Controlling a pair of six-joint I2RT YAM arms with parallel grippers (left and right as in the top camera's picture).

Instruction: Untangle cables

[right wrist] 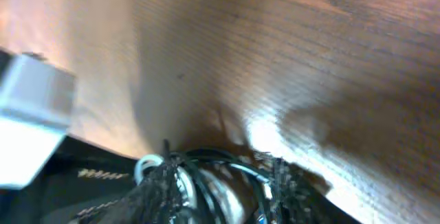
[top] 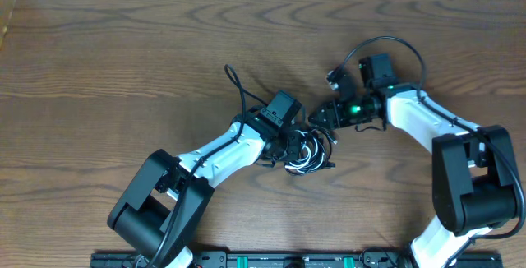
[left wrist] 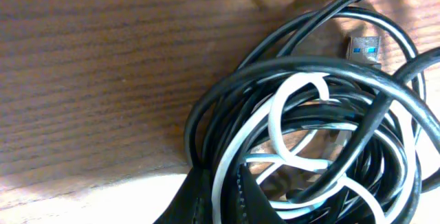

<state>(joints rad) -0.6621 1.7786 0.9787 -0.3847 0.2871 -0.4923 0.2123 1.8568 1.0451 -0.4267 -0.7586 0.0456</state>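
A brown wooden table fills the overhead view. The left arm reaches in from the lower left and the right arm from the right, and their wrists meet near the middle of the table. The cables lie there as one tight coil on the wood, just in front of the left wrist and just below the tip of the right one. In the left wrist view the coil is a heap of overlapping black loops that takes up the right half of the picture. The left gripper is clamped on the near edge of the coil, its dark fingers pinched together over black and white strands. The right gripper stands over the coil with its jaws apart, and several strands run between its fingers. That view is blurred, so I cannot tell whether the pads touch the strands. A white cord curls through the black loops in hooks and arcs. A small metal plug with a blue insert lies flat on the wood at the coil's far edge.
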